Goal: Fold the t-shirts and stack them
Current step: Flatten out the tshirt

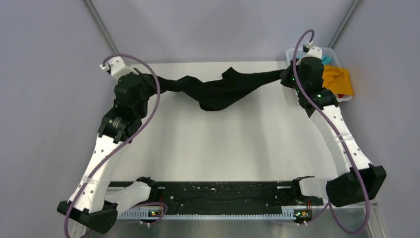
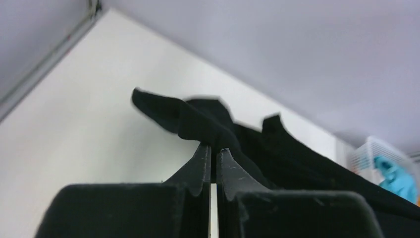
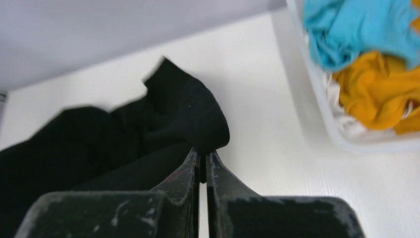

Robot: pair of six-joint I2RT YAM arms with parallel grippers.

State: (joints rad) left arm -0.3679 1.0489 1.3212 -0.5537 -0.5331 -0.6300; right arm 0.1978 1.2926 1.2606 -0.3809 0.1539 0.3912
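Over the far end of the table (image 1: 223,148), we're holding the black shirt (image 1: 218,91) stretched between left claw (image 2: 213,150) and right claw (image 3: 202,154), each pinching its cloth. Nothing folded yet; blue shirt (image 3: 346,25) and orange shirt (image 3: 381,84) are sitting in the basket (image 3: 317,104).

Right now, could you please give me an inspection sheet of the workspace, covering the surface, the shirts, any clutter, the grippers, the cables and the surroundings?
Surface: white table, bare across its middle and near part.
Job's things: black t-shirt strung between both grippers along the far side, sagging in the middle; turquoise t-shirt and orange-yellow t-shirt bunched, unfolded, in the white basket at the far right corner.
Clutter: nothing seen.
Grippers: left gripper shut on one end of the black t-shirt; right gripper shut on the other end.
Cables: left purple cable and right purple cable loop along their arms.
Surroundings: grey walls; black rail along the near edge.
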